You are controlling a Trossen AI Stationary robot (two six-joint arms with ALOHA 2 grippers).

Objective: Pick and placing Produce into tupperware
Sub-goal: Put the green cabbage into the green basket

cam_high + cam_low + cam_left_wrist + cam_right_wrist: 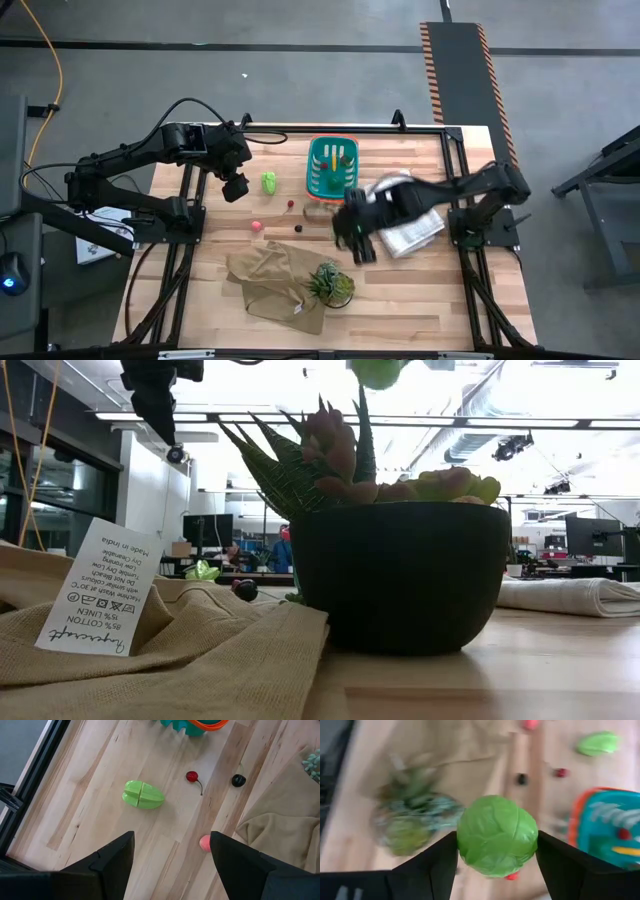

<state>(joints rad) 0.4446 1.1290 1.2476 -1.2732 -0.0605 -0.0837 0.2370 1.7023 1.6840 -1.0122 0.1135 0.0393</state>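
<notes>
Right gripper (497, 845) is carrying a round light green cabbage-like piece (497, 835), clamped between its two dark fingers and lifted off the table, just beside the teal basket (318, 178) on its near side and above the bare wood between basket and folded white cloth (415, 232). Left gripper (172, 847) hangs over the far left part of the table with its jaws wide and nothing between them. Directly ahead of it lie a light green ridged fruit (143, 795), a red cherry (192, 776), a dark ball (238, 780) and a pink-red piece (205, 842), all loose on the boards and apart from one another. Progress is judged partial: the basket already holds at least a yellow piece (338, 156) and a small red piece (331, 166), with one more item in transit, while at least five pieces remain on the table to be collected — the bulk of the work is arguably ahead. Non-task items noted: a tan linen cloth (270, 278) and a succulent in a dark pot (400, 575) at the near edge. Legible writing appears only on the tan cloth's white tag (98, 590), seen in the low view — it reads "85% COTTON 15% LINEN", "Made in India", and care lines of which only fragments can be made out, with a script brand name I cannot decipher
</notes>
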